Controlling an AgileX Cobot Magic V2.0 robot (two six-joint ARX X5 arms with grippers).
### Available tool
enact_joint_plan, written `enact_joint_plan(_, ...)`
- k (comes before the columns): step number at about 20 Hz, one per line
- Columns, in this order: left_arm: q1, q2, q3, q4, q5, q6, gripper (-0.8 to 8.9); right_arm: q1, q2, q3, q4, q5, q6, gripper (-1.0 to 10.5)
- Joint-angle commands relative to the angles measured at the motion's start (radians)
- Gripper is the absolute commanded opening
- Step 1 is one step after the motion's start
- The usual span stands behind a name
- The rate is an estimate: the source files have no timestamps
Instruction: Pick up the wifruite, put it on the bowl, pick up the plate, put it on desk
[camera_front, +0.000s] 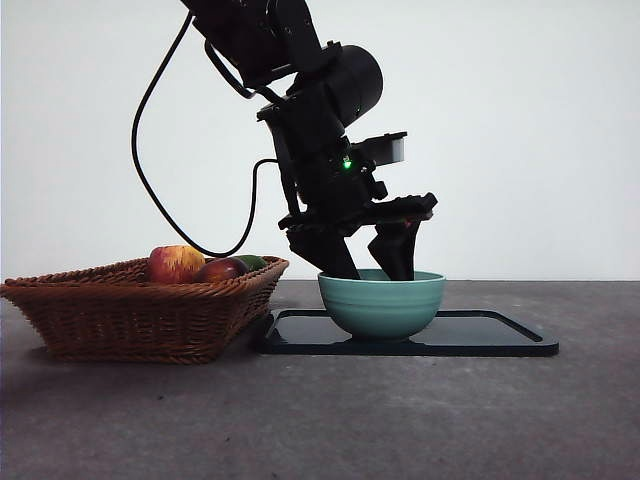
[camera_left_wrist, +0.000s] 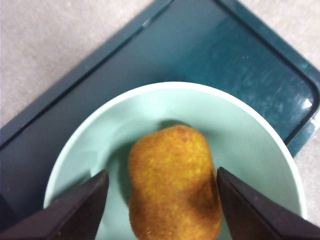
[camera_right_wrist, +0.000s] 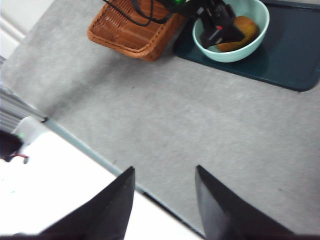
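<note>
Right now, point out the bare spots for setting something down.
Bare desk in front of the basket and tray. Tray's end beyond the bowl is bare too. Crowded: the bowl, holding the fruit, left hand open around it.

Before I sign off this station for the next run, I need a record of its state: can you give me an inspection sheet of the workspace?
Surface: grey-brown desk, bare in front.
Job's things: mint-green bowl stands on the dark tray; a brown fuzzy fruit lies inside the bowl.
Clutter: wicker basket beside the tray, holding an apple and other fruit.
Grippers: left gripper is down in the bowl, jaws open either side of the fruit, not touching it; right gripper open, away over the desk's edge.
Cables: black cable loops from the left arm above the basket.
Surroundings: plain white wall.
</note>
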Motion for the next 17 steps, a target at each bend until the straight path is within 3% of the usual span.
enact_joint_plan(1, -0.012, 0.033, 0.027, 0.007, -0.001, 0.016, 3.39, 0.005, 0.004, 0.016, 0.006, 0.013, 0.003, 1.9)
enact_joint_plan(7, -0.029, 0.051, 0.027, -0.001, 0.003, 0.016, 3.38, 0.005, 0.004, 0.016, 0.006, 0.014, 0.000, 1.9)
enact_joint_plan(12, -0.043, 0.051, 0.027, 0.002, 0.002, 0.020, 2.09, 0.005, 0.004, 0.016, 0.006, 0.014, -0.002, 1.9)
enact_joint_plan(17, -0.041, 0.048, 0.076, -0.048, 0.002, 0.019, 2.09, 0.005, 0.004, 0.016, 0.006, 0.014, -0.002, 1.9)
